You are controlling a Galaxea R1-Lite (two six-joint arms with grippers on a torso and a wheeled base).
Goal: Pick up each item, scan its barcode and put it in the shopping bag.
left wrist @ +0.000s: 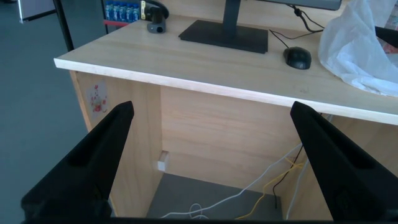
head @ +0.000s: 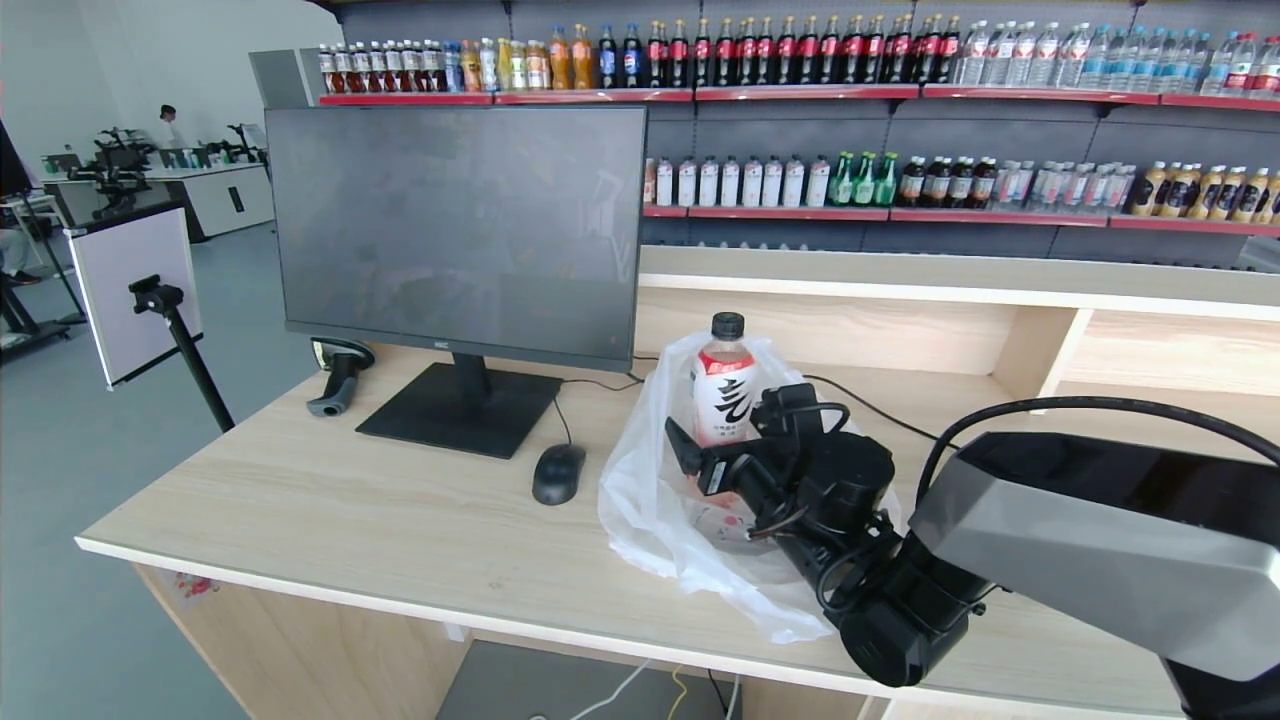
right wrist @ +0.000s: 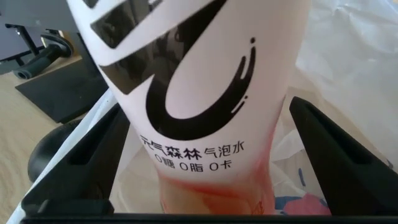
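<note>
A drink bottle (head: 724, 385) with a black cap and a white label stands upright inside the translucent white shopping bag (head: 650, 505) on the wooden counter (head: 400, 520). My right gripper (head: 714, 456) is down in the bag at the bottle's lower half. In the right wrist view the bottle (right wrist: 205, 93) sits between the two black fingers (right wrist: 81, 168), which are spread wide and open, with the bag (right wrist: 354, 68) behind. My left gripper (left wrist: 211, 162) hangs open and holds nothing, low in front of the counter's front edge (left wrist: 217, 87).
A monitor (head: 455, 230) on its stand, a black mouse (head: 558, 472) and a handheld barcode scanner (head: 338, 375) sit on the counter to the left of the bag. A raised wooden ledge runs behind. Shelves of bottles (head: 800, 60) fill the back wall. A tripod (head: 185, 345) stands off the counter's left end.
</note>
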